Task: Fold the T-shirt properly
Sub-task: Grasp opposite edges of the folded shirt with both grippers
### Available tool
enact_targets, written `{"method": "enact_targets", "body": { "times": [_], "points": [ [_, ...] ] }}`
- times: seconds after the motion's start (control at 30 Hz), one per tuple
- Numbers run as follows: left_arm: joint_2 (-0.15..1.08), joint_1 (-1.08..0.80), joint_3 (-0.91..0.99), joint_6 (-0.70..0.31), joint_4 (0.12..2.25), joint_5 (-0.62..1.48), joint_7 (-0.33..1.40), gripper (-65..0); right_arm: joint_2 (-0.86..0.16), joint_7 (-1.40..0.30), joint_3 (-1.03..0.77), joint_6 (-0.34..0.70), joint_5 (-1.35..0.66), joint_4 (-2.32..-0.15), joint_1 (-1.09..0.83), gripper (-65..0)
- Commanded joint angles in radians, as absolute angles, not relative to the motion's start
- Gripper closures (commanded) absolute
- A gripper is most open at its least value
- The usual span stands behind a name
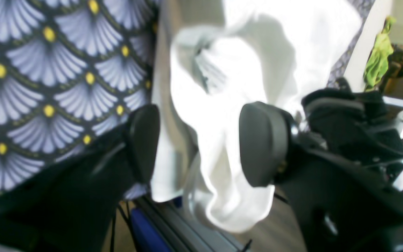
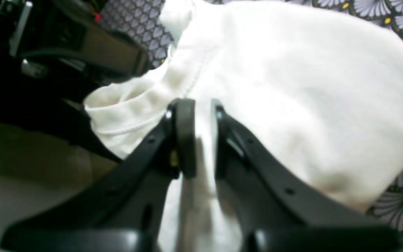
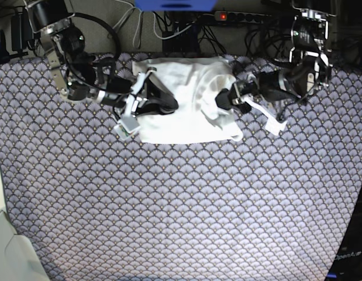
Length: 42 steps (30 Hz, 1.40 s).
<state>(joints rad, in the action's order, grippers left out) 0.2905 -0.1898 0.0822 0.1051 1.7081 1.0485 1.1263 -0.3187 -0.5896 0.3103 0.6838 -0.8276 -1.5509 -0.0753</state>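
The white T-shirt (image 3: 181, 120) lies bunched near the table's far edge, and part of it (image 1: 285, 52) hangs over that edge. My right gripper (image 3: 169, 105) comes in from the left of the base view. In the right wrist view, the right gripper (image 2: 201, 136) is shut on a fold of the T-shirt (image 2: 292, 87), with cloth pinched between its two pads. My left gripper (image 3: 221, 98) sits at the shirt's other side. In the left wrist view, the left gripper (image 1: 205, 143) stands open, its pads wide apart with loose cloth draping between them.
A tablecloth with a fan pattern (image 3: 181, 205) covers the whole table. Behind the far edge are cables, a power strip (image 3: 239, 14) and a metal rail (image 1: 173, 224). Something green (image 1: 378, 59) hangs beyond the right arm.
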Motion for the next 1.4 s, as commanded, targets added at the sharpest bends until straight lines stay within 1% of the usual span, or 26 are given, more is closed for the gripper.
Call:
{"method": "enact_targets", "body": {
  "times": [0.0, 0.2, 0.5, 0.57, 0.73, 0.87, 0.93, 0.97, 1.03, 1.13, 1.2, 1.37],
  "points": [
    [0.298, -0.163, 0.071, 0.099, 1.713, 1.069, 1.121, -38.2, -0.325, -0.573, 0.305, 0.698, -0.848, -1.564, -0.059, -6.5],
    [0.295, -0.119, 0.021, 0.099, 1.607, 1.069, 1.121, -38.2, -0.325, -0.573, 0.305, 0.698, -0.848, -1.564, -0.054, -6.5],
    [0.245, -0.077, 0.018, 0.099, 1.520, 1.058, 1.121, -38.3, -0.338, -0.573, 0.305, 0.698, -0.848, -1.564, -0.054, -6.5],
    [0.236, -0.074, 0.018, 0.099, 1.512, 1.006, 1.121, -38.4, -0.338, -0.573, 0.305, 0.698, -0.848, -1.564, -0.054, -6.5],
    [0.168, -0.059, 0.004, 0.094, 1.506, 0.851, 1.127, -38.4, -0.338, -0.573, 0.305, 0.698, -0.848, -1.564, -0.054, -6.5],
    [0.159, -0.059, -0.038, 0.093, 1.506, 0.825, 1.121, -37.7, -0.338, -0.573, 0.305, 0.698, -0.848, -1.555, -0.054, -6.5],
    [0.159, -0.059, -0.036, 0.093, 1.506, 0.823, 1.121, -33.5, -0.338, -0.573, 0.305, 0.698, -0.848, -1.535, -0.054, -6.5],
    [0.159, -0.059, -0.036, 0.093, 1.506, 0.822, 1.121, -29.9, -0.338, -0.573, 0.305, 0.698, -0.848, -1.526, -0.054, -6.5],
    [0.159, -0.058, -0.036, 0.093, 1.504, 0.822, 1.121, -19.6, -0.338, -0.570, 0.306, 0.698, -0.848, -1.509, -0.053, -6.5],
    [0.159, -0.058, -0.036, 0.093, 1.504, 0.820, 1.119, -8.4, -0.338, -0.567, 0.306, 0.698, -0.848, -1.504, -0.053, -6.5],
    [0.159, -0.058, -0.036, 0.093, 1.486, 0.820, 1.119, -5.5, -0.338, -0.568, 0.306, 0.698, -0.848, -1.504, -0.053, -6.5],
    [0.159, -0.025, -0.038, 0.090, 1.382, 0.820, 1.119, -4.9, -0.340, -0.570, 0.306, 0.698, -0.848, -1.504, -0.053, -6.5]
  ]
}}
